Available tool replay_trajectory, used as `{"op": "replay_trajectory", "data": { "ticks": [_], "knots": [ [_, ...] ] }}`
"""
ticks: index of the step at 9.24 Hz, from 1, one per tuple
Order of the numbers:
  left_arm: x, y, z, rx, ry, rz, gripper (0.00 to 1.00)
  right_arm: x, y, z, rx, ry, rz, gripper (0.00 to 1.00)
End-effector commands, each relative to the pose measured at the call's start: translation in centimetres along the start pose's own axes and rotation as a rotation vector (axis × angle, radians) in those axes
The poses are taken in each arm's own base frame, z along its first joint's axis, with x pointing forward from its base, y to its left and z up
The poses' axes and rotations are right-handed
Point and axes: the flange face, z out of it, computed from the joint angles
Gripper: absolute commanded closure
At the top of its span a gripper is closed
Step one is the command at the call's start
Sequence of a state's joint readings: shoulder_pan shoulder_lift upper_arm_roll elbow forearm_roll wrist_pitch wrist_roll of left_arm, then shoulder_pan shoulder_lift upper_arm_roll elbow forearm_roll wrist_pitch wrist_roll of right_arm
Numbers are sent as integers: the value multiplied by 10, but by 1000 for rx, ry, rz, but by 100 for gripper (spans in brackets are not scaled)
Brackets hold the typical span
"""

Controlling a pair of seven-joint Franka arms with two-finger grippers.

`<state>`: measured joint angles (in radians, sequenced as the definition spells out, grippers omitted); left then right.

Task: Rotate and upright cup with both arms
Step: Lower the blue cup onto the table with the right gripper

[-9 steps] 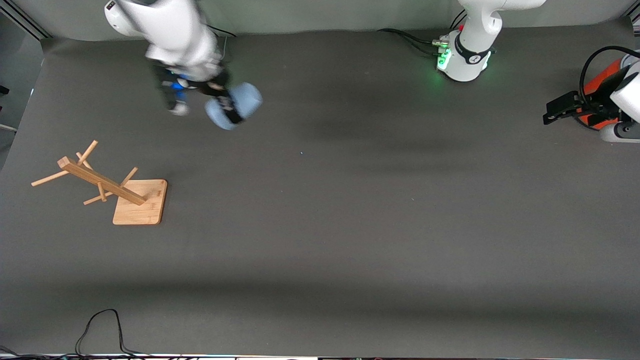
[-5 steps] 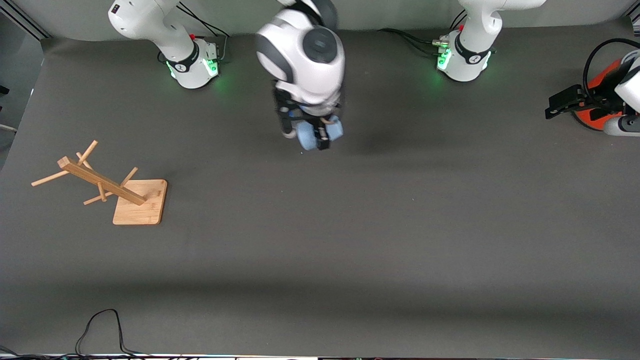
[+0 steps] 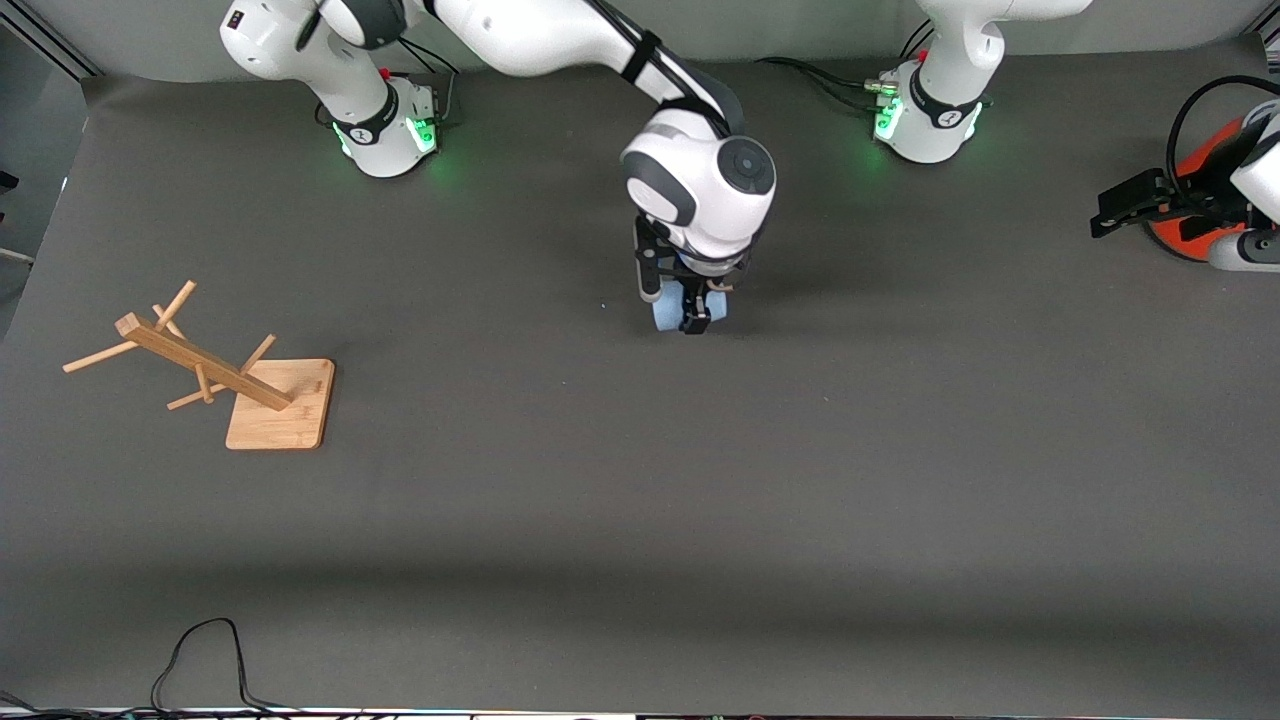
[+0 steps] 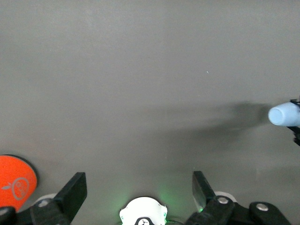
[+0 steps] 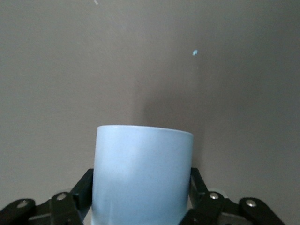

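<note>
The cup [image 3: 668, 314] is clamped in the right tool [image 3: 692, 318] over mid-tabletop [image 3: 640, 500], largely hidden beneath the wrist. The left tool [image 4: 136, 187], spread wide and holding nothing, waits cut off at the tabletop's edge, half-hiding an orange can [image 3: 1190, 200].

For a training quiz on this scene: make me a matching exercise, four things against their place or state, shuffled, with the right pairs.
Things
1. cup
2. left gripper
3. wooden rack
4. orange can

Place or state
A. toward the right arm's end of the table
B. fingers open, holding nothing
C. at the left arm's end of the table, partly hidden by that arm
D. clamped in the right gripper over the middle of the table

Pairs: 1-D, 2-B, 3-A, 4-C
</note>
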<state>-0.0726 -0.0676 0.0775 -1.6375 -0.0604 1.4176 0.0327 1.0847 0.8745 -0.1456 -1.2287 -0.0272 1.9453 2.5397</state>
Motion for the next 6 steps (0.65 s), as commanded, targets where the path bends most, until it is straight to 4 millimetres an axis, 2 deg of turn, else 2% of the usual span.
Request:
{"op": "replay_trajectory", "data": {
  "ticks": [1,3,4,5,6],
  "knots": [
    [-3,0,-6,-12,12,14,0,-20,0,17,38,8,55,40],
    [5,4,1,-10,17,19,0,-25,2,35,33,21,66,40],
    [8,7,5,-9,11,25,0,-25,2,37,32,23,66,34],
    [13,8,12,-9,-3,25,0,-24,0,38,32,25,68,23],
    [15,9,15,-23,-12,26,0,-24,0,36,34,22,68,19]
  ]
}}
